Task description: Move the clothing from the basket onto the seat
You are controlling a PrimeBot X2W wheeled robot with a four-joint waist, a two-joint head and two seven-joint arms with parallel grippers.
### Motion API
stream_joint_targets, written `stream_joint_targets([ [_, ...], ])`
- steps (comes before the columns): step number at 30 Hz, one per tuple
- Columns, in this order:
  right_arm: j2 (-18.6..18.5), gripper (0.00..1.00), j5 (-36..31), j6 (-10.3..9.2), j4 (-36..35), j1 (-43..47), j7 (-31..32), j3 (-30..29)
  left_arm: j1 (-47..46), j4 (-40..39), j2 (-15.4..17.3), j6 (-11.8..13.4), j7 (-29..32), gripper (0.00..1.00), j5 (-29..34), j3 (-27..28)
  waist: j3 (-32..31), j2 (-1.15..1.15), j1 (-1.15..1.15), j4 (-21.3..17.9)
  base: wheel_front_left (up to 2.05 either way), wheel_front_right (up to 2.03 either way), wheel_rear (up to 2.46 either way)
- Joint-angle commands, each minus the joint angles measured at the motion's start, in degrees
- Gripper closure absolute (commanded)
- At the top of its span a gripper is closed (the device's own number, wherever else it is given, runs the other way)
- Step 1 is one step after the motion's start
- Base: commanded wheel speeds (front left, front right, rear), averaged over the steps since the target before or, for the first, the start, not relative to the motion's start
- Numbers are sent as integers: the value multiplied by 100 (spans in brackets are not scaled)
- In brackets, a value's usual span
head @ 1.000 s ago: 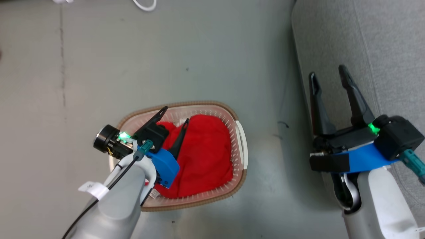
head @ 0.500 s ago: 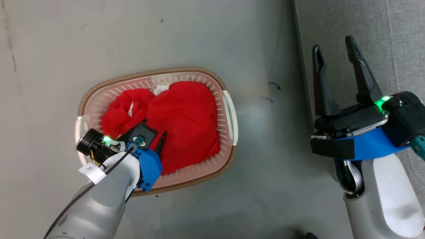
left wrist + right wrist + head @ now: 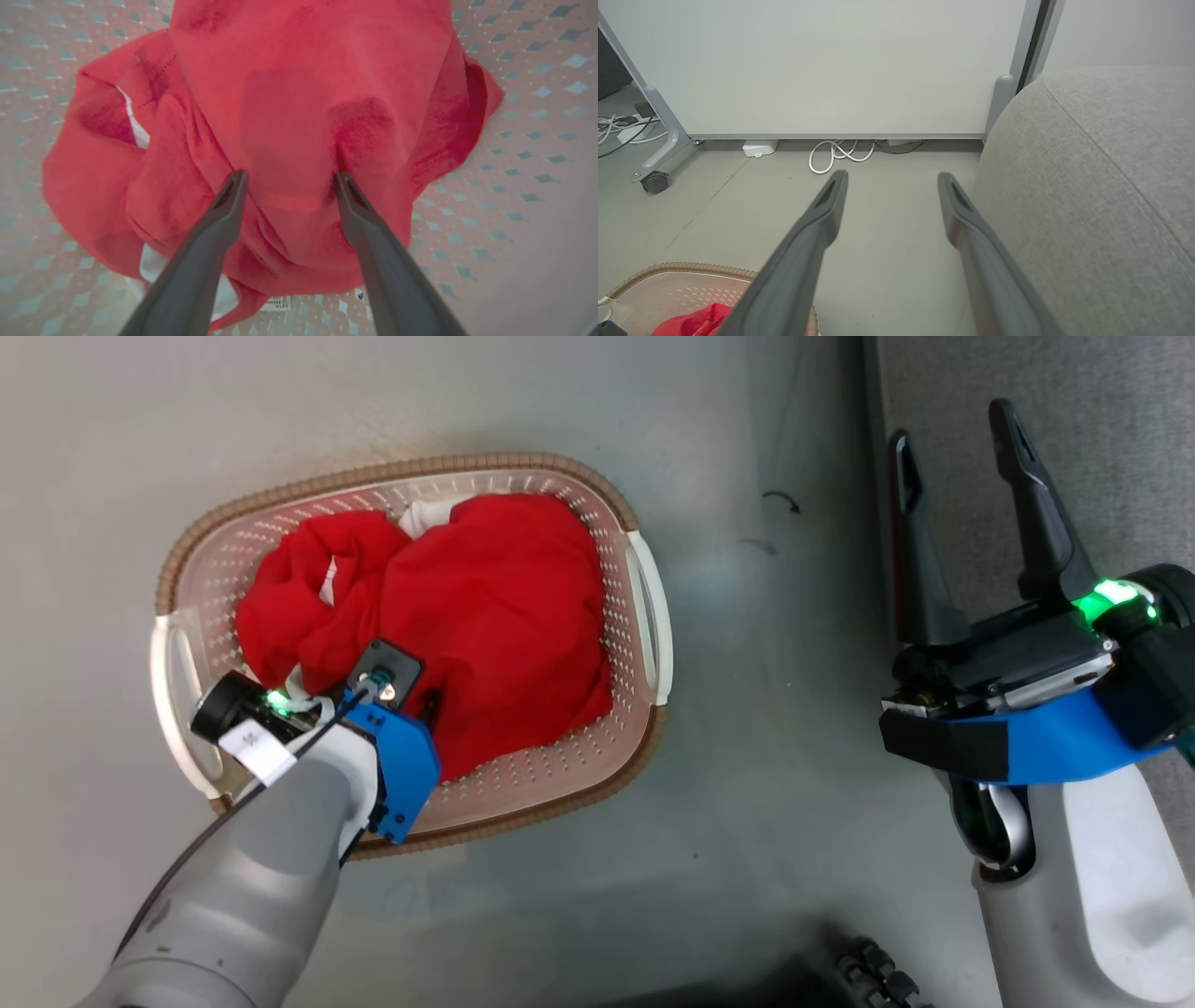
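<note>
Head view: crumpled red clothing [image 3: 485,607] fills basket [image 3: 644,616].

Red clothing [image 3: 485,607] heaped in basket [image 3: 644,607] beside seat [image 3: 1102,448].

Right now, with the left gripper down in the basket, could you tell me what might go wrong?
The open left gripper straddles one fold of the clothing; closing may catch only a thin layer that slips out on the lift. The red pieces lie bunched together, so one pull might drag both at once, or tip the basket.
</note>
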Motion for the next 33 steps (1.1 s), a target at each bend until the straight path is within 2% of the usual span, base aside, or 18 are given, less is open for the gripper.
stream_joint_targets([
  [1,-20,0,-15,3,-49,-133,-25,-12,-169,18,47,-3,65,0,-76,-42,158,0,-1,-9,0,0,0],
  [18,-20,0,-18,3,-372,-48,-26,-59,-818,171,175,60,576,0,-133,-527,886,0,-1,-89,0,0,0],
  [19,-20,0,-9,3,-380,-47,-26,-67,-845,170,155,60,506,63,-128,-539,894,0,-1,-86,0,0,0],
  [20,-20,0,11,3,-380,-49,-26,-74,-871,170,135,68,434,100,-129,-551,894,0,-1,-80,0,0,0],
  [33,-20,0,33,3,-223,-60,-26,-81,-742,183,-118,7,-326,100,-274,-634,326,0,-1,93,0,0,0],
])
